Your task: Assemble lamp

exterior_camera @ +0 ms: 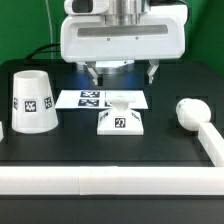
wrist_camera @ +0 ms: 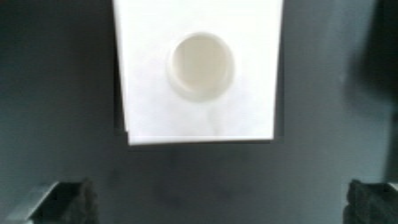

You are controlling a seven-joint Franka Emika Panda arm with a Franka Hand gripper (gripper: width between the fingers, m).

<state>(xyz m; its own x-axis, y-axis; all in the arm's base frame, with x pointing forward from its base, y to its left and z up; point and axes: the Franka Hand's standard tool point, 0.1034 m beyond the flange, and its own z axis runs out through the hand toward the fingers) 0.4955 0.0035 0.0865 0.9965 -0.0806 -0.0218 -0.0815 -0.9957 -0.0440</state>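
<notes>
Over the black table [exterior_camera: 60, 150], the gripper [exterior_camera: 120, 72] hangs open-fingered and empty above the base [exterior_camera: 121, 120] — shade [exterior_camera: 32, 100] and bulb [exterior_camera: 190, 112] lie apart on either side. Centre the fingers [exterior_camera: 93, 73] across the base first — then descend straight, squeezing its edges evenly

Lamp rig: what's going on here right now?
The gripper hangs open and empty over the base, which sits by the marker board. The shade stands on the exterior view's left, and the bulb lies on its right. All three parts are apart; nothing is joined yet.
</notes>
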